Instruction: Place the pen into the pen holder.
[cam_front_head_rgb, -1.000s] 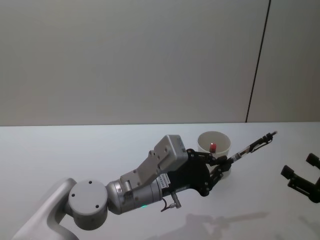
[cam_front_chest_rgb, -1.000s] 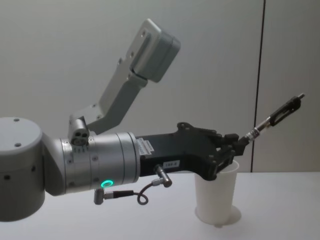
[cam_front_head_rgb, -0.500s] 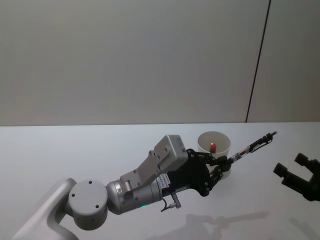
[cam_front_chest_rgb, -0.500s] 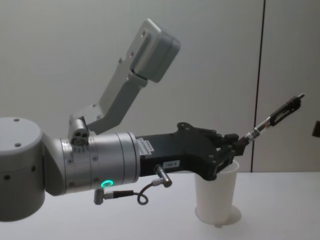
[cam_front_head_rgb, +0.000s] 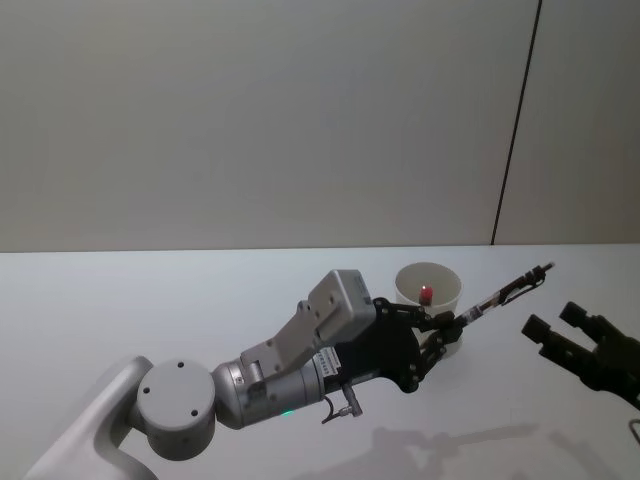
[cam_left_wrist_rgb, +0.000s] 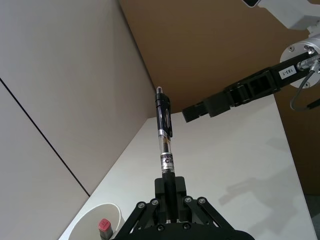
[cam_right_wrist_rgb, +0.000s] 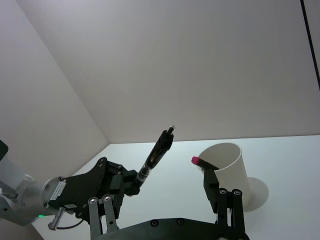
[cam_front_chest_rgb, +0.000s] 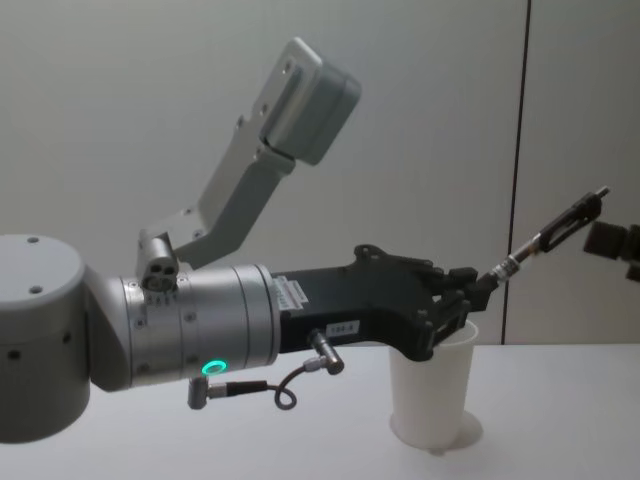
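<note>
The left gripper (cam_front_head_rgb: 447, 330) reaches from the near left toward the middle of the white tabletop (cam_front_head_rgb: 150, 300), its black fingers (cam_front_chest_rgb: 470, 285) clenched on the lower end of the pen (cam_front_head_rgb: 505, 293). In the chest view the gripper hangs above the tabletop at the near rim of the pen holder (cam_front_chest_rgb: 432, 390), and the pen slants up and to the right, its clipped end high in the air and well above the cup's mouth. The head view, looking down, shows what the chest view cannot: the inside of the pen holder, where a small red-topped item (cam_front_head_rgb: 426, 293) stands against the wall. The left wrist view looks straight along the pen's clear barrel to its black clip end, with the cup's open mouth and the red-topped item off to one side.

Farther right, the right gripper (cam_front_head_rgb: 563, 331) hovers above the tabletop near the pen's raised end, apart from it; in the right wrist view its fingers (cam_right_wrist_rgb: 226, 197) stand spread, grasping nothing. The chest view catches just a dark piece of it at the right edge, level with the pen's tip.

Counted: one pen, one white paper cup serving as holder, one red-topped item inside it, two grippers. Behind the tabletop stands a plain wall (cam_front_head_rgb: 250, 120) with one dark vertical seam.
</note>
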